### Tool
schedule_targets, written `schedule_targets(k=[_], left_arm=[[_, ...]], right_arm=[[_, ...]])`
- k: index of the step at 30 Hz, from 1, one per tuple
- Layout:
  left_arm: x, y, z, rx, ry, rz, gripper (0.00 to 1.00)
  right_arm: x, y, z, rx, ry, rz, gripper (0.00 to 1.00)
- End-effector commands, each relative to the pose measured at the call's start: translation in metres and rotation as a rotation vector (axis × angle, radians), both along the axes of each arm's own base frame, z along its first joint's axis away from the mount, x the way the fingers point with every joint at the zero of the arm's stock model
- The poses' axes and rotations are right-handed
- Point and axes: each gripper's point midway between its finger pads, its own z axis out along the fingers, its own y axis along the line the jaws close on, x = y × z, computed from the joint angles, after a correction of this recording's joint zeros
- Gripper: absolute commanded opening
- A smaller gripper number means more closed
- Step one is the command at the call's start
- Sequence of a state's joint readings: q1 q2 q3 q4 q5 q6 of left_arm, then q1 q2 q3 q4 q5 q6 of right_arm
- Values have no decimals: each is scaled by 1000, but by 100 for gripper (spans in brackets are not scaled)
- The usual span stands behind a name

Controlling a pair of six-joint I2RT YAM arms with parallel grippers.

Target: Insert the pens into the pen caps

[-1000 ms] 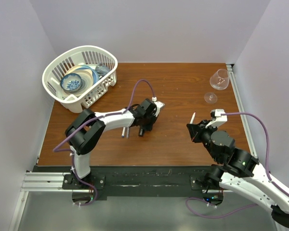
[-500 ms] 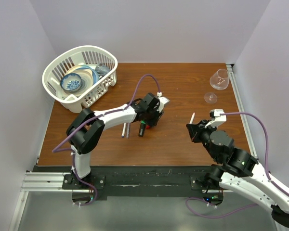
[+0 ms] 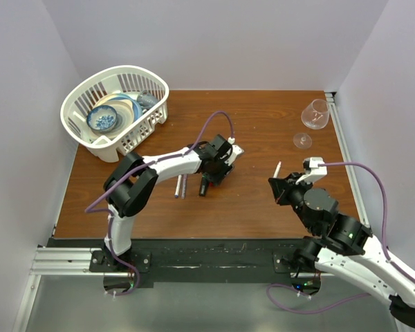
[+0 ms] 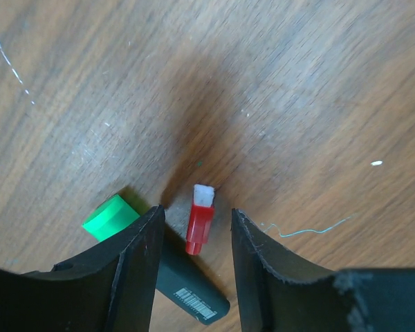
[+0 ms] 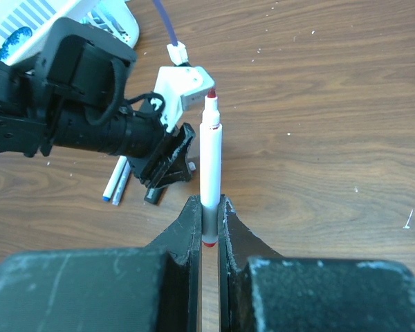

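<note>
Only the left wrist view shows the unreadable barcode label [image 4: 194, 303] on the black marker [image 4: 183, 280]. Beside that marker, a red cap [image 4: 199, 225] lies loose between the fingers of the half-open left gripper [image 4: 196, 214]. The right gripper [image 5: 209, 205] clamps a white pen [image 5: 210, 159].

Brown wood-grain tabletop [image 3: 263, 207] filled middle of room; fine scratches and pale specks showed close up. Plain pale lavender walls closed three sides: far wall [image 3: 214, 41], left wall [image 3: 21, 138], right wall [image 3: 394, 104]. Metal rail [image 3: 343, 159] ran along tabletop's right edge. Black strip [image 3: 214, 250] lay across near edge, with aluminium rail [image 3: 62, 261] at its left end. Grey surface [image 3: 194, 304] lay nearer still. Light was even, shadows soft.
</note>
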State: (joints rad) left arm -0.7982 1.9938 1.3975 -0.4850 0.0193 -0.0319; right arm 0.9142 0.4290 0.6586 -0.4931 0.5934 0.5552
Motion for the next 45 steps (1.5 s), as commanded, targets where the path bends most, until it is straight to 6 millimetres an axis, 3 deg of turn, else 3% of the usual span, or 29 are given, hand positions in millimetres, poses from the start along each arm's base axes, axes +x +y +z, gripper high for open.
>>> schedule_targets(k=[1, 6, 8, 14, 16, 19, 20, 21, 22, 23, 24, 25, 27, 30, 33, 34, 38, 45], left_arm=[[11, -2, 4, 14, -26, -12, 49], [5, -2, -6, 15, 6, -24, 44], [2, -4, -8, 8, 17, -31, 38], [-12, -4, -15, -16, 86, 22, 0], [-16, -7, -11, -64, 96, 62, 0], [-17, -27, 29, -275, 86, 61, 0], [-22, -37, 60, -410, 104, 54, 0], [-12, -44, 81, -516, 76, 60, 0], [-5, -34, 101, -605, 94, 124, 0], [-8, -35, 119, -692, 124, 102, 0], [3, -38, 146, -799, 64, 90, 0], [1, -27, 168, -876, 58, 130, 0], [-2, -25, 208, -1010, -14, 98, 0], [-22, -12, 262, -1185, -94, 77, 0], [-50, 2, 290, -1331, -113, 47, 0], [-62, 10, 308, -1398, -113, 42, 0], [-87, 31, 338, -1570, -157, 20, 0], [-101, 40, 346, -1612, -156, 11, 0]], right_arm=[[4, -6, 11, 17, -37, -40, 0], [6, -5, 11, 11, -38, -41, 0], [6, -5, 12, 10, -39, -40, 0], [6, 3, 8, 12, -19, -16, 0], [6, 9, 9, 9, -20, 12, 0], [1, 28, 7, -22, 1, 118, 0], [0, 35, 5, -25, 6, 156, 0], [-5, 46, 3, -25, 9, 222, 0], [-9, 52, -3, -22, 12, 262, 0], [-10, 59, 3, 6, -15, 293, 0], [-13, 63, 6, 18, -33, 325, 0], [-20, 75, 5, 32, -32, 401, 0], [-28, 92, 21, 63, -90, 504, 0], [-40, 120, 24, 80, -93, 661, 0], [-42, 136, 26, 115, -89, 721, 0], [-42, 142, 25, 122, -85, 737, 0], [-43, 156, 35, 179, -106, 778, 0], [-36, 173, 41, 222, -100, 800, 0]])
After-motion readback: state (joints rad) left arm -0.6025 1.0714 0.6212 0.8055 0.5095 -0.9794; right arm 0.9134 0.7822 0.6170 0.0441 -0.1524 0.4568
